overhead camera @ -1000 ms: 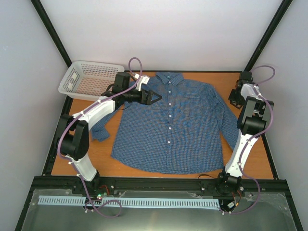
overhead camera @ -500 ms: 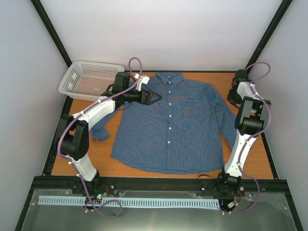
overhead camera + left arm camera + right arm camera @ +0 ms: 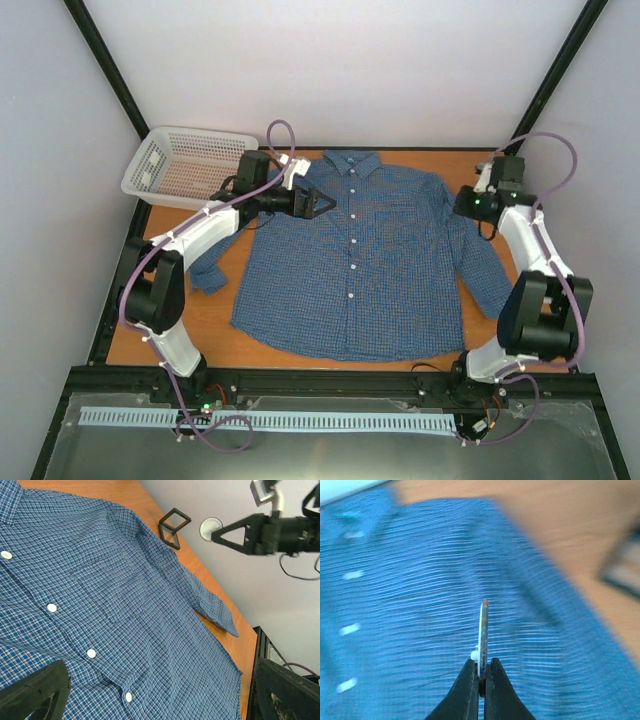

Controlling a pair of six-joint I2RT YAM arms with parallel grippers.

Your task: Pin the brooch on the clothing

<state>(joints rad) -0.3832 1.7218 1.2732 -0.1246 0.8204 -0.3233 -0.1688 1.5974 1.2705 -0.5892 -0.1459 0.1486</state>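
1. The counter (image 3: 492,308) carries the shirt (image 3: 360,260), which lies flat with the front up, buttoned, and the collar at the far side. No brooch sits on it yet, so the pinning itself is not done.
2. The left tool (image 3: 324,203) hangs wide open over the chest near the collar and holds nothing. I judge that it may help to steady the cloth.
3. The right tool (image 3: 480,666) is closed tight on the brooch. It hovers above the shirt at the right shoulder, apart from the cloth as far as I can tell.
4. The box (image 3: 175,526) stands open on the counter, just beside the sleeve.
5. The brooch (image 3: 483,627) is a thin disc seen edge-on, pinched at its lower edge and upright above the cloth. So the pick-up is done. What is left is to carry it to the chest, fasten the pin through the cloth and let go. The wrist view is blurred, so I cannot tell if the pin is open.
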